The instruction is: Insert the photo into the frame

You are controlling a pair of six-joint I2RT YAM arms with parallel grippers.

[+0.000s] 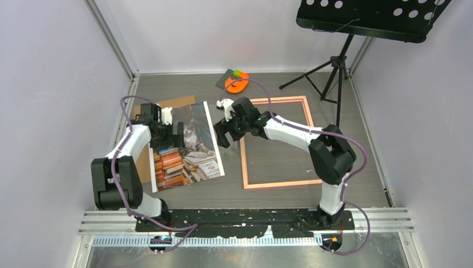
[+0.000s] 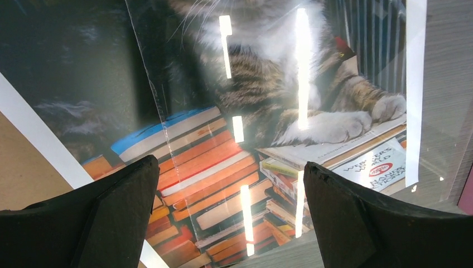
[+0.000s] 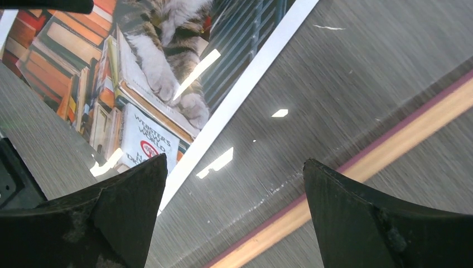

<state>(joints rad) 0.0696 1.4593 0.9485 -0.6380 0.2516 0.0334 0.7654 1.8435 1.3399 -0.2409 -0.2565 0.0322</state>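
Both spread wide and empty, my left hand (image 2: 228, 167) hovers over the photo (image 1: 189, 151), lying on the bench (image 1: 268, 198) just left of the frame (image 1: 279, 183), my right hand (image 3: 234, 162) at its border; I judge it light, floppy, slick, so pinch the white border.

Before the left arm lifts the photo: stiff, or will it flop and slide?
Probably floppy: the photo looks like a thin sheet lying flat, so lifted by one edge it would likely sag. Likely slick: the left wrist view shows bright glare streaks across it. Probably light, so a push may skid it.
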